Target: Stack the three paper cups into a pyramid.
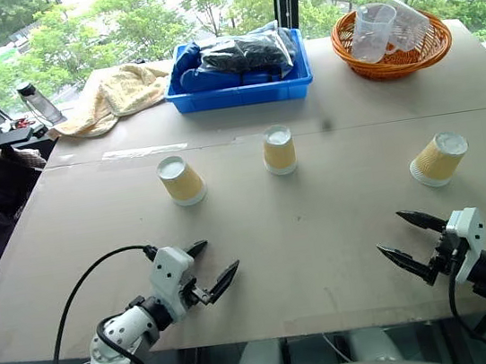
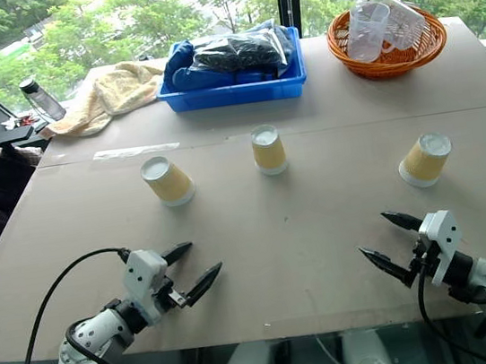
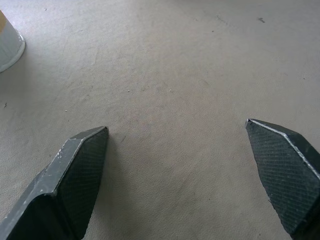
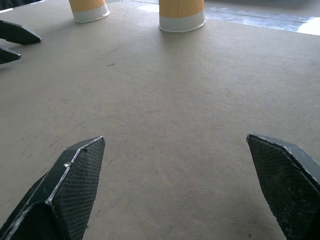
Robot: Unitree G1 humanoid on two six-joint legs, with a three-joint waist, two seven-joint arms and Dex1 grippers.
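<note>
Three tan paper cups stand upside down and apart on the table: the left cup (image 1: 180, 180), the middle cup (image 1: 279, 150) and the right cup (image 1: 439, 159), which leans a little. My left gripper (image 1: 220, 255) hovers open near the front edge, short of the left cup, with nothing between its fingers. Toward the front right, my right gripper (image 1: 391, 233) is also open and empty, short of the right cup. In the right wrist view the left cup (image 4: 89, 10) and the middle cup (image 4: 181, 14) stand far beyond the fingers. A cup's white rim (image 3: 9, 47) shows in the left wrist view.
At the back stand a blue bin (image 1: 239, 92) holding dark bags, an orange basket (image 1: 394, 61) with clear plastic cups, a yellow towel (image 1: 113, 92) and a bottle (image 1: 37, 102). A tape strip (image 1: 144, 151) lies on the table. The table's front edge (image 1: 317, 325) runs just under both grippers.
</note>
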